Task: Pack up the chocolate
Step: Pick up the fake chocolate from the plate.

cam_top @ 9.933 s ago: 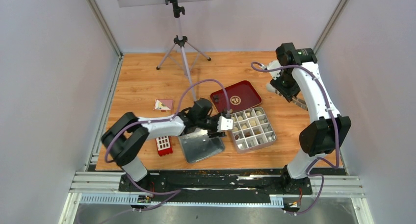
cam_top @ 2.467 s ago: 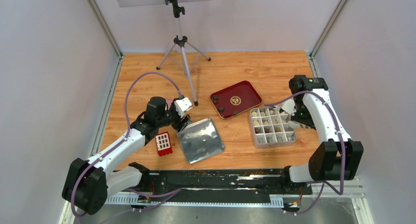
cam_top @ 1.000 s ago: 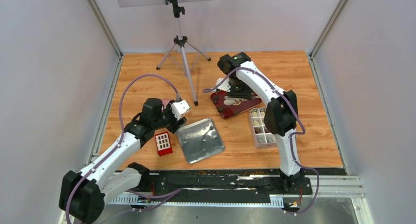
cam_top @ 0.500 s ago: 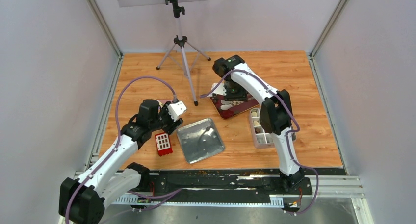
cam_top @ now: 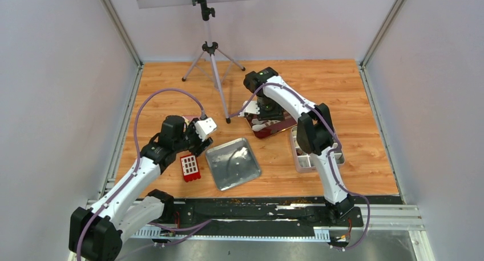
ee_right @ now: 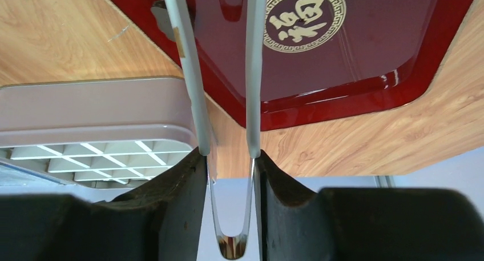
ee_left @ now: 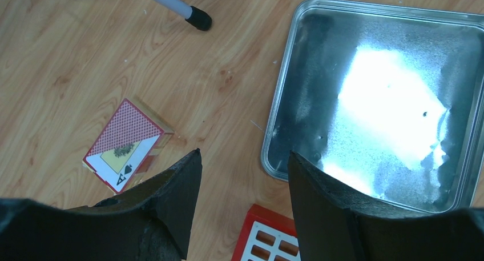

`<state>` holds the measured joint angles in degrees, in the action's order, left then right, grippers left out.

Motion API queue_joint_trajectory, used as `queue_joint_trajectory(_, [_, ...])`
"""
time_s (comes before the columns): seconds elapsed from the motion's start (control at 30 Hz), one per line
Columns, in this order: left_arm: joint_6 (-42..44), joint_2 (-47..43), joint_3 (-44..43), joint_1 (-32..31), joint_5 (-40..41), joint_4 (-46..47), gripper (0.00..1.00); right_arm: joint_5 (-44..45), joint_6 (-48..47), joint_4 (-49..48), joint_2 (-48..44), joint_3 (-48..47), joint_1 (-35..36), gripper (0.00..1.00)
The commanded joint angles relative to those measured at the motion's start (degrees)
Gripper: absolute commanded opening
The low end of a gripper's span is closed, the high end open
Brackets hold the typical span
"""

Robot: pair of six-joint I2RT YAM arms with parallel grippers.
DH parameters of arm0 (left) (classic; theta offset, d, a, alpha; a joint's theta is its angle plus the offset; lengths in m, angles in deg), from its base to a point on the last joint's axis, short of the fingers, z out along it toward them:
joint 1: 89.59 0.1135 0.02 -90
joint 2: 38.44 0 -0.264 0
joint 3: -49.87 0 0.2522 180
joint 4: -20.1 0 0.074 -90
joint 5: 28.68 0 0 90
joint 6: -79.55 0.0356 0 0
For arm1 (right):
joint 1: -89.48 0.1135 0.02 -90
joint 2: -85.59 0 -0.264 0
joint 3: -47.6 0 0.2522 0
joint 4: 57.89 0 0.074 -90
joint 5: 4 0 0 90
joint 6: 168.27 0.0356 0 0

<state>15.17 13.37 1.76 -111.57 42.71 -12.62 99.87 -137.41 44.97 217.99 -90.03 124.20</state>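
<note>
My right gripper [cam_top: 262,109] is shut on metal tongs [ee_right: 192,89] and holds them over the dark red tray [cam_top: 282,125]. The tong arms run up over the tray [ee_right: 342,49], and their tips are out of the wrist view. One small brownish chocolate piece [ee_right: 161,12] lies on the tray beside the left tong arm. The grey compartment box [cam_top: 301,161] stands right of the tray, mostly hidden by my right arm; its wall [ee_right: 91,109] shows in the right wrist view. My left gripper [cam_top: 201,140] is open and empty above bare wood [ee_left: 242,158].
A silver tray [cam_top: 233,163] lies at the front centre and also shows in the left wrist view [ee_left: 371,101]. A small red block [cam_top: 190,167] lies left of it. A playing-card box [ee_left: 125,144] lies near my left gripper. A tripod [cam_top: 211,55] stands at the back.
My right arm has swung from the right side to the red tray and edged left there. My left arm has pulled back from the box to beside the red block. The box sits further right.
</note>
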Motion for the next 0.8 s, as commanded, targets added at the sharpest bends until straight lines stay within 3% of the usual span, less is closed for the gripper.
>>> queue_joint_trajectory(0.0, [-0.7, 0.1, -0.9, 0.6, -1.5, 1.7, 0.65, -1.2, -1.3, 0.5, 2.0, -3.8, 0.6, 0.31])
queue_joint_trajectory(0.23, [-1.1, 0.3, -0.6, 0.6, -2.1, 2.5, 0.65, 1.2, -0.8, 1.4, -0.6, -3.7, 0.6, 0.12])
queue_joint_trajectory(0.47, [-2.7, 0.6, 0.6, 0.6, -2.9, 5.3, 0.66, 1.3, 1.7, 2.3, -9.6, -0.6, 0.4, 0.11])
queue_joint_trajectory(0.6, [-3.7, 1.3, 1.0, 0.6, -3.7, 6.9, 0.66, 1.3, 4.0, 3.0, -16.2, 5.9, -0.2, 0.11])
queue_joint_trajectory(0.77, [-4.4, 2.4, 0.8, 0.6, -4.5, 8.6, 0.66, 1.4, 5.7, 2.9, -29.8, 22.6, -1.9, 0.11])
